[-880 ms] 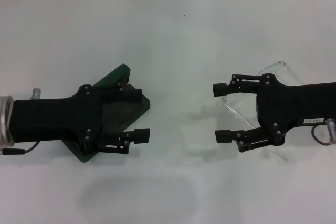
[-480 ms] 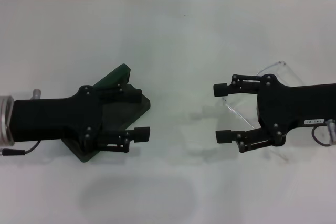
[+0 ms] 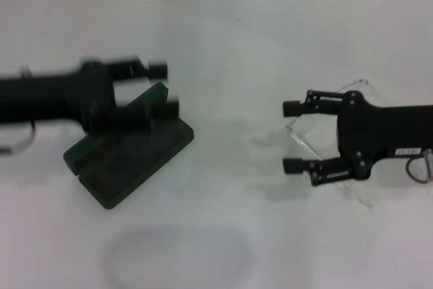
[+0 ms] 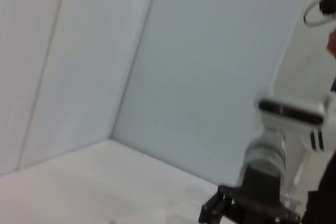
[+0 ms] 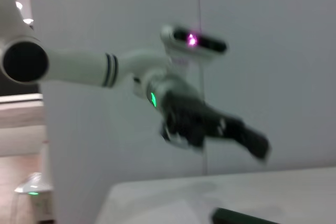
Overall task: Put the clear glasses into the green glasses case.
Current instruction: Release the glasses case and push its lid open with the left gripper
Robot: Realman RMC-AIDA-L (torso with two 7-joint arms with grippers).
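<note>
My left gripper (image 3: 161,88) is wide open and holds nothing. It hangs over the far edge of the green glasses case (image 3: 128,156), which lies open on the white table (image 3: 223,38). My right gripper (image 3: 292,136) is wide open too, with empty fingers. It sits right over the clear glasses (image 3: 352,87) on the table, well apart from the case.

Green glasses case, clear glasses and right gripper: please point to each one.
green glasses case (image 3: 132,160), head view, flat base.
clear glasses (image 3: 302,145), head view, thin arm.
right gripper (image 3: 292,137), head view, between fingertips.
</note>
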